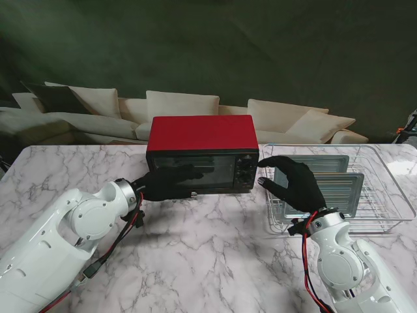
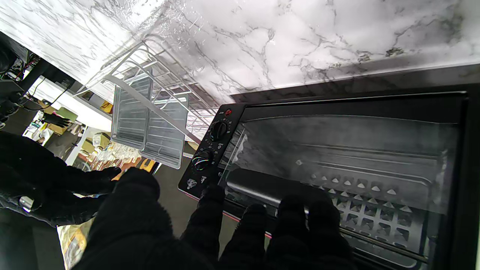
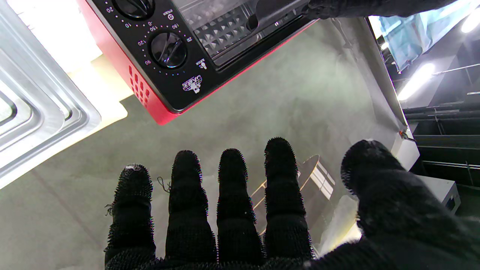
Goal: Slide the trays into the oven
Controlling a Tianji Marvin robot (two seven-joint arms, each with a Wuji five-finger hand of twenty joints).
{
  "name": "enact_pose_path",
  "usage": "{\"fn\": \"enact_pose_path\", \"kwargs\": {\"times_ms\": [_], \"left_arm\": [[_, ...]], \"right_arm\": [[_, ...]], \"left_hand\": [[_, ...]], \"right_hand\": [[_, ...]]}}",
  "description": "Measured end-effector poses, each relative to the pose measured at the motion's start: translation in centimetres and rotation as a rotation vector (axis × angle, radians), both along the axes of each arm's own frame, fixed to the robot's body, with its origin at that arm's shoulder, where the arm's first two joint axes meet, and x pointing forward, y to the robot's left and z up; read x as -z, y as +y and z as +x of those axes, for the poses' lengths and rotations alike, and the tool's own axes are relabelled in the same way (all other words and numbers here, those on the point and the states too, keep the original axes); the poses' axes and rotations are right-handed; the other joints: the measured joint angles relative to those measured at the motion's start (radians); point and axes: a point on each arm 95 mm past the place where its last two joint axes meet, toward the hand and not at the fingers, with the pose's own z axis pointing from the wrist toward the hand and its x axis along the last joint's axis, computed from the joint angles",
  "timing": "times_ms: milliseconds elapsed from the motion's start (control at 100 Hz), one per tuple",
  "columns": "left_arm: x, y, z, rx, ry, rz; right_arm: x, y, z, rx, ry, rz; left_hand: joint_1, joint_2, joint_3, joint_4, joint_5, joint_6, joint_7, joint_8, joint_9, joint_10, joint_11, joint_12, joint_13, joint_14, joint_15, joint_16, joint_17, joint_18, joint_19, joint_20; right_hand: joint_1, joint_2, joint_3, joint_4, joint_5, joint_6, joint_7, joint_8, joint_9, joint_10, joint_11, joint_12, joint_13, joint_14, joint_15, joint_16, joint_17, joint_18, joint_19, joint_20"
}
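Blocking oven (image 1: 202, 153), closed door (image 1: 190, 171) (trays (image 1: 322, 182) racked)

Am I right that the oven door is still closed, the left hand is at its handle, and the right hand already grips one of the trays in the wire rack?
Not quite. The right hand holds nothing: the right wrist view shows its fingers spread in open air. The stand view shows it between the oven and the trays in the wire rack. The rest stands: door closed, left hand at the handle.

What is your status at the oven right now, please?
Left robot hand at oven door handle. Right robot hand open, empty. Trays in rack. Door shut.
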Motion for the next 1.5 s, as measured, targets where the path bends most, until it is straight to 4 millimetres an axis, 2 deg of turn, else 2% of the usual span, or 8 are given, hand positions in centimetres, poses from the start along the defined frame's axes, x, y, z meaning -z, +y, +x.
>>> {"fn": "enact_pose_path", "kwargs": {"times_ms": [530, 790, 970, 1130, 1170, 1330, 1410, 1500], "left_arm": [[-0.1, -0.8, 1.3, 0.006, 0.015, 0.029], [0.5, -0.6, 1.1, -0.004, 0.015, 0.007], [0.4, -0.2, 0.7, 0.001, -0.004, 0.008], [-0.4, -0.2, 0.6, 0.016, -0.029, -0.002], [-0.6, -0.2, 0.6, 0.02, -0.036, -0.005], [-1.2, -0.3, 0.9, 0.032, -0.052, -0.004], [-1.4, -0.3, 1.2, 0.032, -0.051, -0.001], [-1.3, -0.3, 1.6, 0.026, -0.048, 0.001]], "right_arm": [[0.0, 0.0, 0.0, 0.0, 0.0, 0.001], [0.0, 0.0, 0.0, 0.0, 0.0, 0.001], [0.0, 0.0, 0.0, -0.002, 0.002, 0.0], [0.1, 0.1, 0.0, -0.003, 0.003, 0.0], [0.1, 0.1, 0.0, -0.003, 0.003, 0.0], [0.1, 0.1, 0.0, -0.004, 0.003, 0.0], [0.1, 0.1, 0.0, -0.004, 0.003, 0.0], [0.1, 0.2, 0.0, -0.004, 0.004, 0.0]], "left_hand": [[0.0, 0.0, 0.0, 0.0, 0.0, 0.0, 0.004, 0.0, -0.001, 0.0, -0.001, -0.02, 0.037, -0.099, 0.074, 0.031, 0.043, -0.031, 0.055, 0.076], [0.0, 0.0, 0.0, 0.0, 0.0, 0.0, 0.014, 0.002, 0.0, -0.007, 0.0, -0.014, 0.037, -0.099, 0.074, 0.036, 0.043, -0.028, 0.053, 0.078], [0.0, 0.0, 0.0, 0.0, 0.0, 0.0, 0.017, 0.011, 0.039, -0.011, 0.041, 0.069, 0.035, -0.035, 0.072, 0.052, 0.027, -0.013, 0.041, 0.078], [0.0, 0.0, 0.0, 0.0, 0.0, 0.0, 0.019, 0.012, 0.047, -0.013, 0.051, 0.104, 0.034, -0.01, 0.048, 0.064, 0.024, -0.01, 0.022, 0.08], [0.0, 0.0, 0.0, 0.0, 0.0, 0.0, 0.019, 0.012, 0.047, -0.013, 0.051, 0.105, 0.033, -0.009, 0.047, 0.064, 0.018, 0.014, 0.013, 0.08], [0.0, 0.0, 0.0, 0.0, 0.0, 0.0, 0.019, 0.012, 0.047, -0.026, 0.048, 0.105, 0.022, -0.013, 0.006, 0.049, 0.01, 0.014, -0.022, 0.08], [0.0, 0.0, 0.0, 0.0, 0.0, 0.0, 0.019, 0.012, 0.047, -0.027, 0.037, 0.092, 0.01, -0.028, -0.002, 0.039, 0.009, 0.014, -0.024, 0.08], [0.0, 0.0, 0.0, 0.0, 0.0, 0.0, 0.019, 0.012, 0.047, -0.049, 0.025, 0.066, -0.002, -0.051, -0.015, 0.017, 0.005, 0.013, -0.038, 0.078]], "right_hand": [[0.0, 0.0, 0.0, 0.0, 0.0, 0.0, 0.0, 0.0, 0.0, 0.0, 0.0, 0.0, 0.0, 0.0, 0.0, 0.0, 0.0, 0.0, 0.0, 0.0], [0.0, 0.0, 0.0, 0.0, 0.0, 0.0, 0.0, 0.0, 0.0, 0.0, 0.0, 0.0, 0.0, 0.0, 0.0, 0.0, 0.0, 0.0, 0.0, 0.0], [0.0, 0.0, 0.0, 0.0, 0.0, 0.0, 0.0, 0.0, 0.0, 0.0, 0.0, 0.0, 0.0, 0.0, 0.0, 0.0, 0.0, 0.0, 0.0, 0.0], [0.0, 0.0, 0.0, 0.0, 0.0, 0.0, 0.0, 0.0, 0.0, 0.0, 0.0, 0.0, 0.0, 0.0, 0.0, 0.0, 0.0, 0.0, 0.0, 0.0], [0.0, 0.0, 0.0, 0.0, 0.0, 0.0, 0.0, 0.0, 0.0, 0.0, 0.0, 0.0, 0.0, 0.0, 0.0, 0.0, 0.0, 0.0, 0.0, 0.0], [0.0, 0.0, 0.0, 0.0, 0.0, 0.0, 0.0, 0.0, 0.0, 0.0, 0.0, 0.0, 0.0, 0.0, 0.0, 0.0, 0.0, 0.0, 0.0, 0.0], [0.0, 0.0, 0.0, 0.0, 0.0, 0.0, 0.0, 0.0, 0.0, 0.0, 0.0, 0.0, 0.0, 0.0, 0.0, 0.0, 0.0, 0.0, 0.0, 0.0], [0.0, 0.0, 0.0, 0.0, 0.0, 0.0, 0.0, 0.0, 0.0, 0.0, 0.0, 0.0, 0.0, 0.0, 0.0, 0.0, 0.0, 0.0, 0.0, 0.0]]}}
